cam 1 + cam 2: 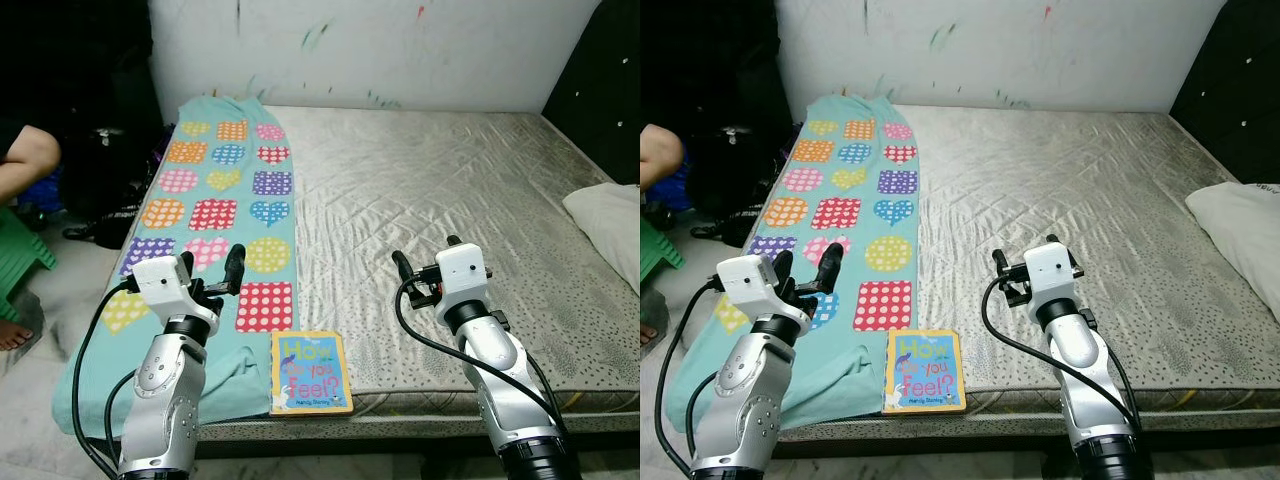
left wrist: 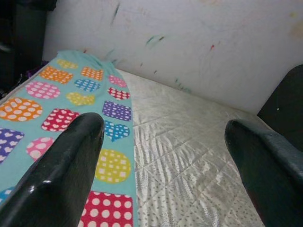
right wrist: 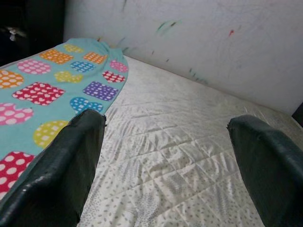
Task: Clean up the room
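Book (image 1: 311, 373): laid at bed (image 1: 450, 190) edge, within reach.
Left gripper (image 1: 224, 276): spread wide, empty.
Right gripper (image 1: 418, 272): spread wide, empty.

Quilted satiny mattress (image 1: 450, 190), soft cloth blanket (image 1: 225, 190) — glossy book (image 1: 311, 372)

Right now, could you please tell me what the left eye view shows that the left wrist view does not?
Left eye view: the yellow-edged picture book at the mattress's near edge, a white pillow, both arms with the left gripper and right gripper. Left wrist view: its open jaws close up. Both: the turquoise blanket with dotted shapes, grey quilted mattress and paint-marked white wall.
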You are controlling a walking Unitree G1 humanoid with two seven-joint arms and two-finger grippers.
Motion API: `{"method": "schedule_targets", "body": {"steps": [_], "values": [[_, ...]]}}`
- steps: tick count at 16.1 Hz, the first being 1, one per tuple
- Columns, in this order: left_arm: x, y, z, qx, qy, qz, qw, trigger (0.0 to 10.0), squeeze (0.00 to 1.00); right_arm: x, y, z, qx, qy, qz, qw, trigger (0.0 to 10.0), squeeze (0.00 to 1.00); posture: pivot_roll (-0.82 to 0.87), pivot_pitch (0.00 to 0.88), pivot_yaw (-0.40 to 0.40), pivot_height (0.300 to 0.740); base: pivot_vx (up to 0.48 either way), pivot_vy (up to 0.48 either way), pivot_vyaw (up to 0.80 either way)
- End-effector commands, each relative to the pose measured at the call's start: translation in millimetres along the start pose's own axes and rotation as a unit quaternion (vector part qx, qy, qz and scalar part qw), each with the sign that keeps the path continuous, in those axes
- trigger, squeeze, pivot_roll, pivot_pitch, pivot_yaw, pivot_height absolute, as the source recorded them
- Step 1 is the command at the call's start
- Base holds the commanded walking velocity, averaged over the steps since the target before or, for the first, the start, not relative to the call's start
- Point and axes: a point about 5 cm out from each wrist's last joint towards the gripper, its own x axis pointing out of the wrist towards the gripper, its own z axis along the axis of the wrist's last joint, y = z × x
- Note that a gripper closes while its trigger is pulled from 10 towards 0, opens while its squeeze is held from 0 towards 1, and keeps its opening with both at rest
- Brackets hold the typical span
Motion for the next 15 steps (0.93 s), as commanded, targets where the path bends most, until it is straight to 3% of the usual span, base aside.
{"method": "schedule_targets", "body": {"steps": [1,15], "values": [[0.9,0.2,-0.9,0.005,0.004,0.002,1.000,10.0,0.00,1.1,-1.5,0.8,-0.004,-0.002,0.003,1.000,10.0,0.00,-0.09,0.000,-0.030,0.740,0.000,0.000,0.00],[3.5,1.3,-0.2,0.004,0.003,0.006,1.000,10.0,0.00,1.0,-2.9,1.0,-0.006,-0.002,0.001,1.000,10.0,0.00,-0.10,0.000,-0.031,0.740,0.000,-0.285,0.00]]}}
